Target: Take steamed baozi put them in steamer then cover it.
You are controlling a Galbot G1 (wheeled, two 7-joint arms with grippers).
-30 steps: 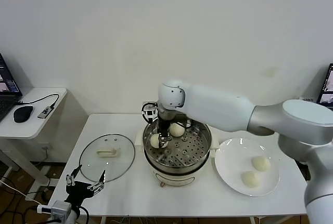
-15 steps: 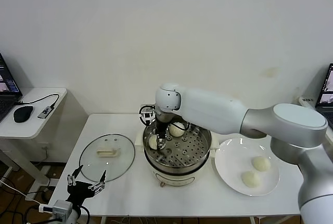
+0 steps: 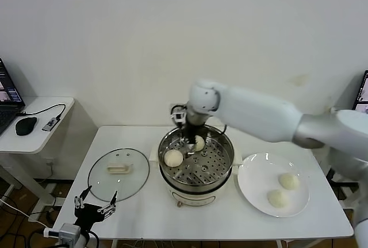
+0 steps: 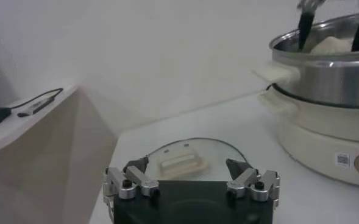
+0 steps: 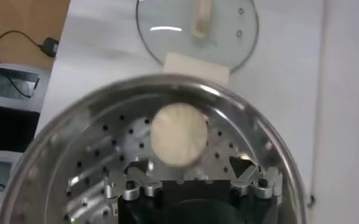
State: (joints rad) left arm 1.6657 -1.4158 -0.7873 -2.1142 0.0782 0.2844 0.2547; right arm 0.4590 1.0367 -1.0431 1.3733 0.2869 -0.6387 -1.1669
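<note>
The steamer [image 3: 198, 170] stands mid-table with two baozi in it: one at its left [image 3: 173, 157], one at the back [image 3: 200, 143] partly behind my right gripper [image 3: 189, 142]. That gripper hangs open and empty over the basket. In the right wrist view its gripper [image 5: 190, 168] is just short of the left baozi [image 5: 178, 135], apart from it. Two more baozi [image 3: 288, 181] [image 3: 277, 198] lie on the white plate [image 3: 253, 173]. The glass cover [image 3: 118, 173] lies flat left of the steamer. My left gripper [image 3: 95, 206] is open and parked low at the table's front left.
A side desk with a mouse [image 3: 25, 126] and cable stands far left. The left wrist view shows the cover [image 4: 182, 159] just beyond the left gripper [image 4: 188, 167] and the steamer [image 4: 331, 79] farther off.
My right gripper has let go of the baozi at the steamer's left side and moved right and back over the basket. The left arm has not moved.
</note>
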